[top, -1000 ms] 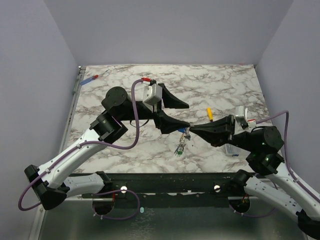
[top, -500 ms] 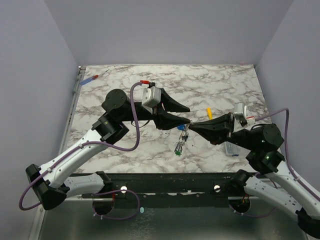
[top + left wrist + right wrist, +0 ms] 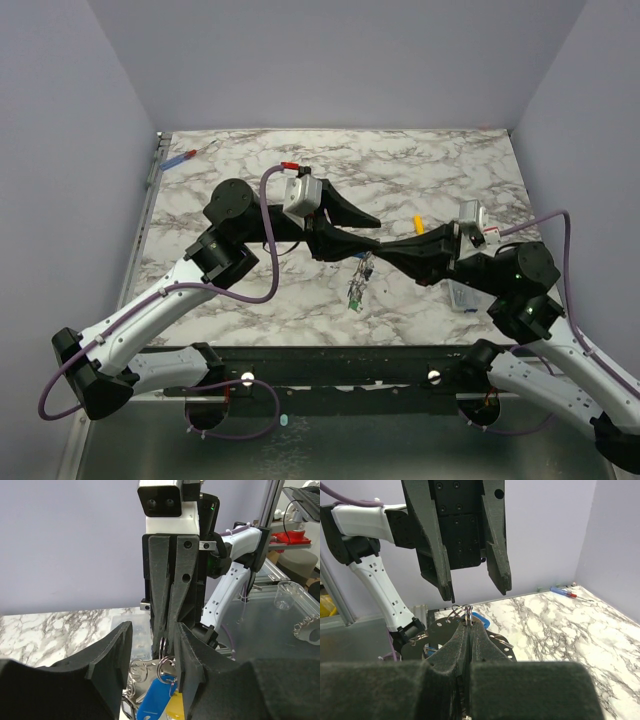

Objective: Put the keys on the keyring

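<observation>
Right gripper [image 3: 468, 626]: fingers were pressed together and clamped on the keyring [image 3: 468, 611] at their tips, at the centre of the right wrist view. Left gripper [image 3: 151, 630]: jaws were held apart, set either side of the right gripper's tip; contact with the keyring could not be told. Keys [image 3: 357, 287]: hung below the keyring at the centre of the top view, over the marble table [image 3: 250, 170]. Blue tag [image 3: 154, 700] and yellow tag [image 3: 175, 706]: recorded at the lower centre of the left wrist view.
</observation>
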Motion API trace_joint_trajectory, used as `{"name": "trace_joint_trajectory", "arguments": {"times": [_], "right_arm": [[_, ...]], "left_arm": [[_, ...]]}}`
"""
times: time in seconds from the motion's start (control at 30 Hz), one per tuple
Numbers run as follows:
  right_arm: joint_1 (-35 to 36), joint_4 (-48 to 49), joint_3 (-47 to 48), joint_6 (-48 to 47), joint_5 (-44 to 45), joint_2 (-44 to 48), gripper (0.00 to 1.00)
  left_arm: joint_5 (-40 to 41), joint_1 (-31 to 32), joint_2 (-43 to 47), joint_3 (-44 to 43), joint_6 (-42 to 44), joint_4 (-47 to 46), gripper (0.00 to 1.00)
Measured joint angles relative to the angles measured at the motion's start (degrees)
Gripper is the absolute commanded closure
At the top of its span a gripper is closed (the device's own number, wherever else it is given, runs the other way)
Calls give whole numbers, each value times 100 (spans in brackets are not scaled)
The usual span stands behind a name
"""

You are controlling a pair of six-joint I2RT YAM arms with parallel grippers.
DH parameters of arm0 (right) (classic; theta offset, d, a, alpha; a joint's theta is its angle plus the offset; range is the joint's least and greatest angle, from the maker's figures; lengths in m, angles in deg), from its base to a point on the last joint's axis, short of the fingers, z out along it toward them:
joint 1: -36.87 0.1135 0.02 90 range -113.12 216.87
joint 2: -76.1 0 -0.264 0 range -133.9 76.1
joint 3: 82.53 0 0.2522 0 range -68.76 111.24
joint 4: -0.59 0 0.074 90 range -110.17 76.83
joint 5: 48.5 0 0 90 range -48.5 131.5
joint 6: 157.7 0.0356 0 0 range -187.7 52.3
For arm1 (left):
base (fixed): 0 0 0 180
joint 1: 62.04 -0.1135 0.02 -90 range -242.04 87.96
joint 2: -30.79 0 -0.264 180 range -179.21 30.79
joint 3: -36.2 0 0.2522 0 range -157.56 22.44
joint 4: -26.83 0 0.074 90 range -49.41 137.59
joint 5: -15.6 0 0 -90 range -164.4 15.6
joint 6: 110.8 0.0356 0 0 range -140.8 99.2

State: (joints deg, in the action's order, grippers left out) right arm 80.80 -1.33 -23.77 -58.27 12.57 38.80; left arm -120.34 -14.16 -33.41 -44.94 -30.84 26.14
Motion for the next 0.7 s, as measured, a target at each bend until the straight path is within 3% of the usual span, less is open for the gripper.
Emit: {"name": "trace_joint_trajectory", "arguments": {"times": [0.33, 0.7], "right_arm": [[0, -66, 151, -2, -2, -33, 99], [0, -127, 162, -4, -2, -57, 99]], "left_arm": [[-13, 0, 2, 133, 24, -70, 66], [11, 15, 68, 192, 229, -24, 69]]}}
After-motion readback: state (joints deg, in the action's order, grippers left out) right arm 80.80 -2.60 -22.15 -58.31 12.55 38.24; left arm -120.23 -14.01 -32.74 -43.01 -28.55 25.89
